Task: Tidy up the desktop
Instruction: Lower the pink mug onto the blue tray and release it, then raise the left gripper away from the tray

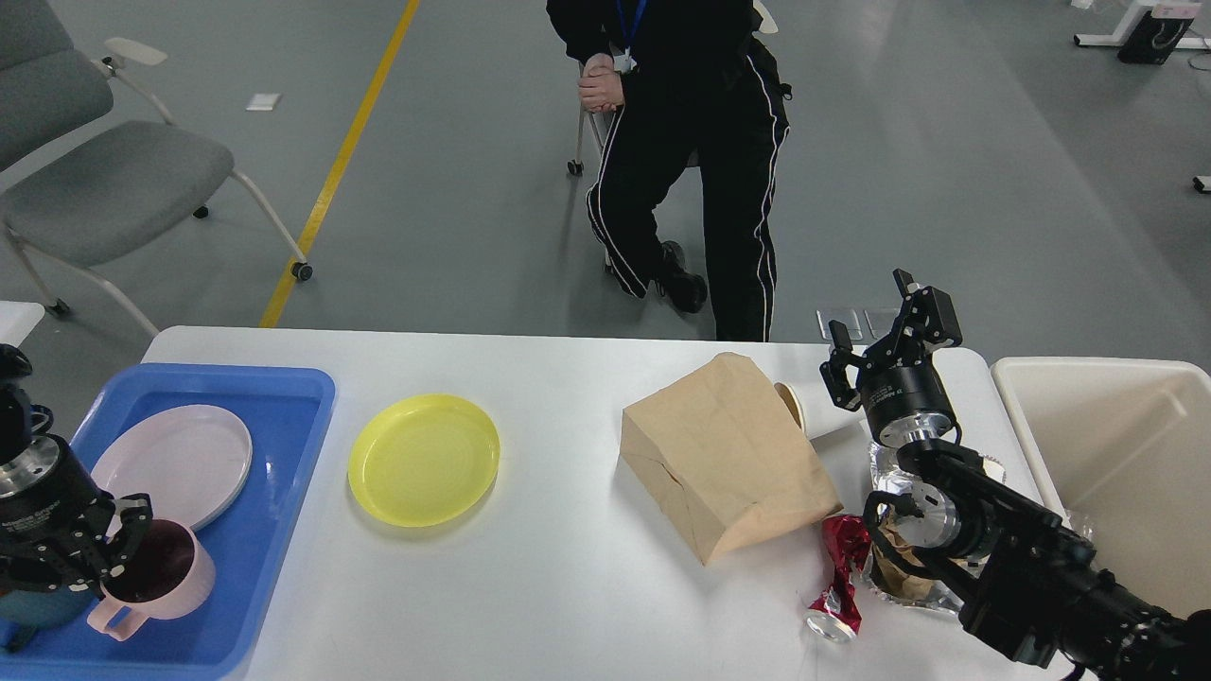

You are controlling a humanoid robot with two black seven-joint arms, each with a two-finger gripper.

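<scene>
The white desktop [568, 586] holds a yellow plate [423, 459], a brown paper bag [724, 454], a paper cup [804, 411] lying on its side behind the bag, a crushed red can [837, 577] and a silver foil wrapper [899, 577]. My left gripper [115, 550] is shut on the rim of a pink mug [161, 579] and holds it over the blue tray [274, 454], beside a pink plate [175, 463]. My right gripper [885, 331] is open and empty, raised just right of the paper cup.
A beige bin [1116, 454] stands off the desktop's right end. A teal cup [28, 605] sits at the tray's near left, partly hidden by my left arm. A seated person [681, 142] is beyond the far edge, and a grey chair [104, 180] at far left.
</scene>
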